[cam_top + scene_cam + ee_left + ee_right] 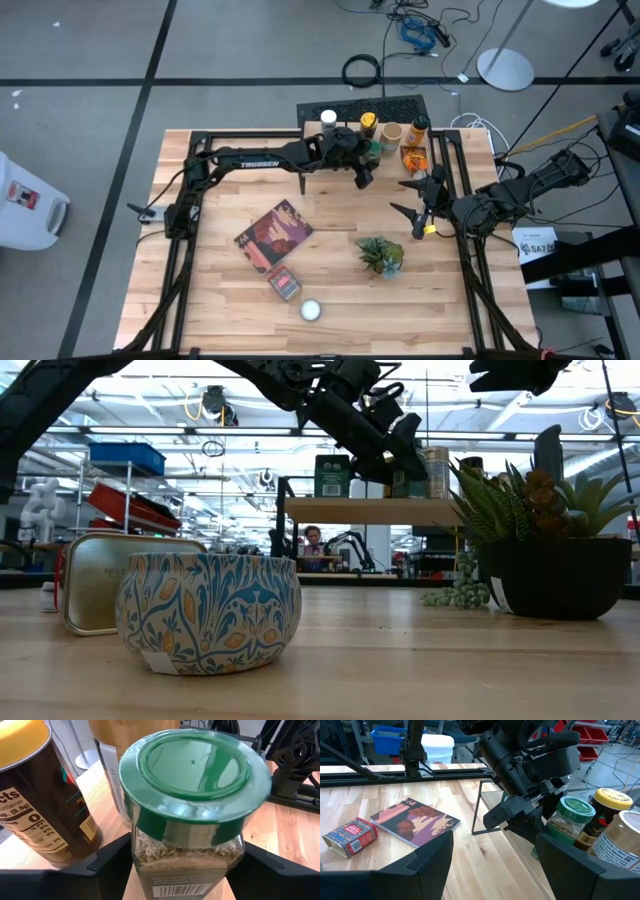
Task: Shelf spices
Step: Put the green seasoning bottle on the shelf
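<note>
The left arm carries the word "TROSSEN" in white. Its tool (371,152) is at the shelf (330,132), with both fingers closed against the sides of a green-lidded spice jar (192,795) that bears a barcode. Just beside it stands a dark jar with yellow lid (37,795); its label ends in "cts" and reads "(0.9g)". Five containers show on the shelf from above. On the table (200,290) lie one red tin (284,284), one patterned round tin (208,610) and one maroon book (272,236). The right tool (412,202) hovers open and empty near the potted plant (381,254).
</note>
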`<move>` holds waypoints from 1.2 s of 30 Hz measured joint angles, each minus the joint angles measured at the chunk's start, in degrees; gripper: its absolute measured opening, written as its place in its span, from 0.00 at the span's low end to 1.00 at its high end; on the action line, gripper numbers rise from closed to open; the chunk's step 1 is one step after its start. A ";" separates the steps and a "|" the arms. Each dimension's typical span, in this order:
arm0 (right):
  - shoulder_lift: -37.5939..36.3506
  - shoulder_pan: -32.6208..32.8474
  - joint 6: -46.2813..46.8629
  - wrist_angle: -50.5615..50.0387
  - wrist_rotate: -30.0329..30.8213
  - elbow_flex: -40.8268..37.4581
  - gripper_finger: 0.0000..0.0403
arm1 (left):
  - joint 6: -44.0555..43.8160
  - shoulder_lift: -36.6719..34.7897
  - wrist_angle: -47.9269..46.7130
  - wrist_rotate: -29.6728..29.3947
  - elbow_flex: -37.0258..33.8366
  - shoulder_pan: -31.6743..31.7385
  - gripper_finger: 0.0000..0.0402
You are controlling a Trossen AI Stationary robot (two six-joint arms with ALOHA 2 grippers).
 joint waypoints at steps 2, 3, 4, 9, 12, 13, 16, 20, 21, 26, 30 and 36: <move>0.00 0.00 0.00 0.00 0.00 0.00 0.67 | -0.01 0.00 0.02 0.00 0.00 0.00 0.71; 0.00 0.00 0.00 0.00 0.00 0.00 0.67 | 0.00 0.00 0.02 0.00 0.00 0.00 0.71; 0.00 0.00 0.00 0.00 0.00 0.00 0.67 | 0.02 0.00 0.02 0.00 0.00 0.00 0.71; 0.00 0.00 0.09 0.00 -0.24 0.00 0.67 | 1.29 0.00 -0.02 -0.33 0.02 -0.02 0.71; 0.00 0.02 0.17 0.00 -0.25 0.00 0.67 | 1.46 0.00 -0.84 -0.31 0.58 -0.02 0.71; 0.01 0.02 0.20 0.00 -0.26 0.00 0.67 | 1.59 0.00 -1.14 -0.31 1.02 -0.02 0.71; 0.00 0.02 0.20 0.00 -0.39 0.00 0.67 | 2.75 0.00 -2.84 -0.41 2.73 -0.14 0.71; 0.02 0.04 0.20 0.00 -0.50 0.00 0.67 | 4.82 0.00 -7.66 -1.70 6.05 -0.57 0.71; 0.02 0.04 0.20 -0.01 -0.52 0.00 0.67 | 5.58 0.00 -8.81 -1.80 7.08 -0.69 0.71; 0.02 0.56 0.21 0.00 -0.52 0.00 0.67 | 7.83 -0.09 -15.58 -3.71 10.88 -1.40 0.71; 0.02 0.96 0.20 0.00 -0.51 0.00 0.67 | 8.73 -0.11 -18.15 -4.00 13.32 -1.96 0.71; 0.02 1.14 0.21 0.00 -0.55 0.00 0.67 | 9.66 -1.02 -20.56 -4.91 15.55 -2.84 0.71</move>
